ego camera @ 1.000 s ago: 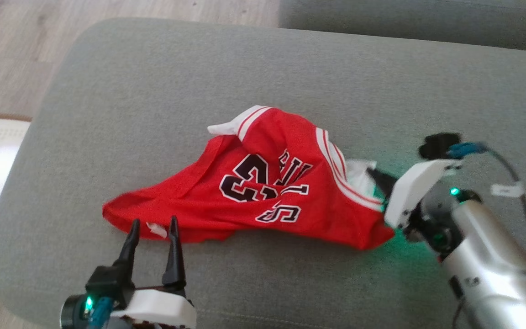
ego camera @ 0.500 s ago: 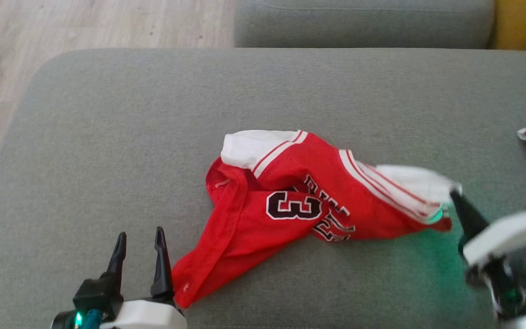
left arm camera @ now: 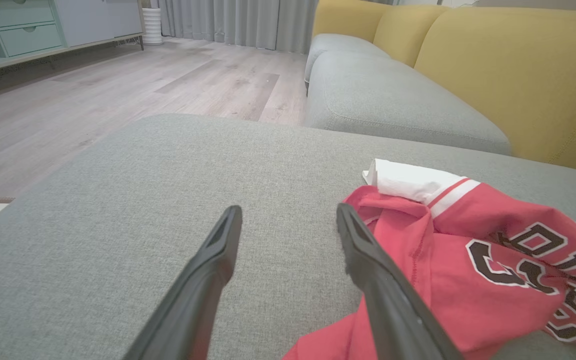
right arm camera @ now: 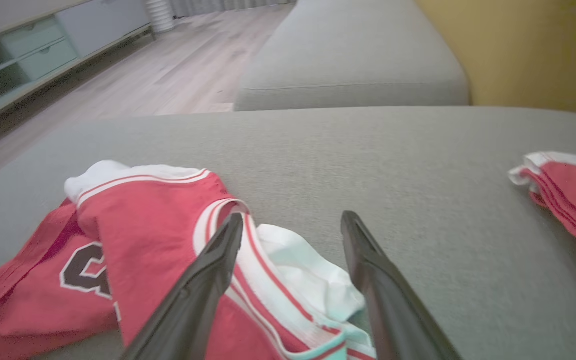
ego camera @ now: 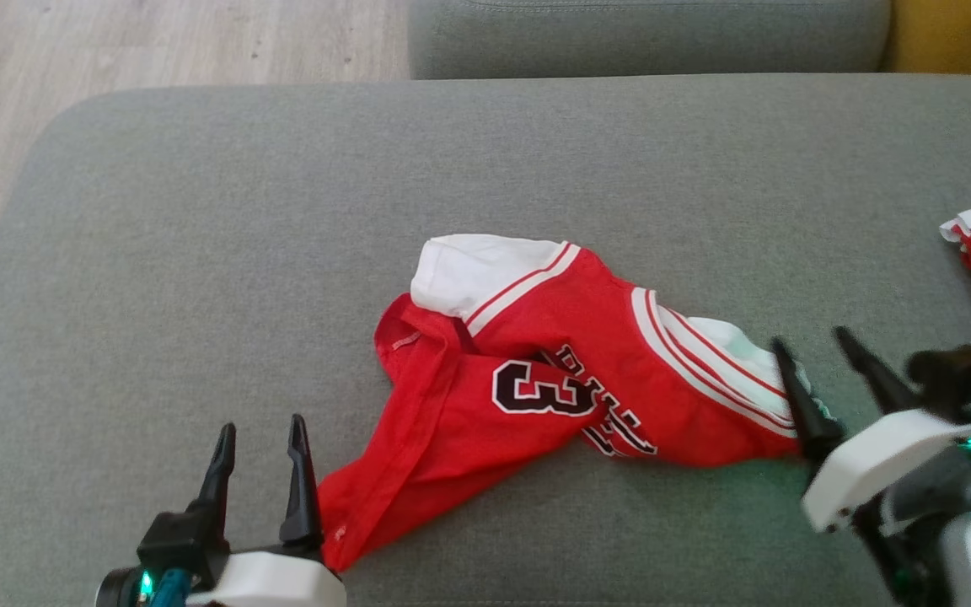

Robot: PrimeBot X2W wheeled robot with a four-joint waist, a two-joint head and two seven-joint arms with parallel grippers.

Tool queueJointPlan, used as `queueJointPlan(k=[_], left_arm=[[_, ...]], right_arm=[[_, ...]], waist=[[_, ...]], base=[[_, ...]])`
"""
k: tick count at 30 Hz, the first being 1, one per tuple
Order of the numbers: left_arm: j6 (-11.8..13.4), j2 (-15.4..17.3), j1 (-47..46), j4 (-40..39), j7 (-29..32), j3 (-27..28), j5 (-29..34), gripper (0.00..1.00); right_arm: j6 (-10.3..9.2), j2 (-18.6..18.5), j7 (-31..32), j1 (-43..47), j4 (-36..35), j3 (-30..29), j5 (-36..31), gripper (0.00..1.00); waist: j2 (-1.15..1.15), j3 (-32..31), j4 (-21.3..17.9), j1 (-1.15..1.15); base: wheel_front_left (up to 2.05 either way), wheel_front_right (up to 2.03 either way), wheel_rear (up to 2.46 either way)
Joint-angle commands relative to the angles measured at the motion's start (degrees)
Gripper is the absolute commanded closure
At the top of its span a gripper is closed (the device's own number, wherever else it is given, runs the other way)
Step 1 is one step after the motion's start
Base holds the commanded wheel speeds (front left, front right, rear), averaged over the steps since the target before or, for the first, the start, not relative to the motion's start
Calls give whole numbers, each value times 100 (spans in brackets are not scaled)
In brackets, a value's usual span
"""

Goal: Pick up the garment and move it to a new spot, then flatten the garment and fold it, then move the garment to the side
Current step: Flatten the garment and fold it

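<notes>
Head view: the garment [ego camera: 553,379], a red jersey with white striped trim and a dark 3 outlined in white, lies crumpled near the middle of a grey cushion [ego camera: 199,236]. 1 white sleeve end points to the far side, another white part forms its right end, and a red corner trails toward the near left. The left gripper [ego camera: 261,423] sits at the lower left, its 2 fingers spread wide with nothing between them; the inner finger is just beside that red corner. The right gripper [ego camera: 807,335] is at the lower right, its 2 fingers also wide apart, 1 of them at the jersey's white right end.

From the right wrist view, the right gripper [right arm camera: 293,216] has the white fabric lying in the gap between its spread fingers, unclamped, and 1 finger crosses in front of the striped edge. A second red garment [right arm camera: 568,200] lies well apart toward the cushion's right side.

From the left wrist view, the left gripper [left arm camera: 289,210] is over bare cushion with the garment [left arm camera: 468,240] beside it. Beyond are a wooden floor [left arm camera: 118,90], another grey cushion [left arm camera: 393,95] and a yellow backrest [left arm camera: 518,75].
</notes>
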Motion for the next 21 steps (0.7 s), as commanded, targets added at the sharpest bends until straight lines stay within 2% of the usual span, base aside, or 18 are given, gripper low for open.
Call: queueJointPlan(k=[1,7,16,21], left_arm=[[-33,-46,-208,-147,-71,201,72,0],[-65,-118,-209,-156,-71,236,110,0],[-168,-204,-362,-132,-71,237,215,0],[-206,-225,-408,-90,-71,242,249,0]], right_arm=[[40,-175,-72,-37,-284,319,-94,0],[40,-529,159,-123,-277,1111,-74,0],[40,-845,517,-1051,802,1704,182,0],[40,-958,707,-1347,1150,2085,582,0]], waist=[[0,-4,31,0],[0,72,123,0],[0,339,249,0],[0,375,309,0]], base=[[0,0,0],[0,0,0],[0,0,0],[0,0,0]])
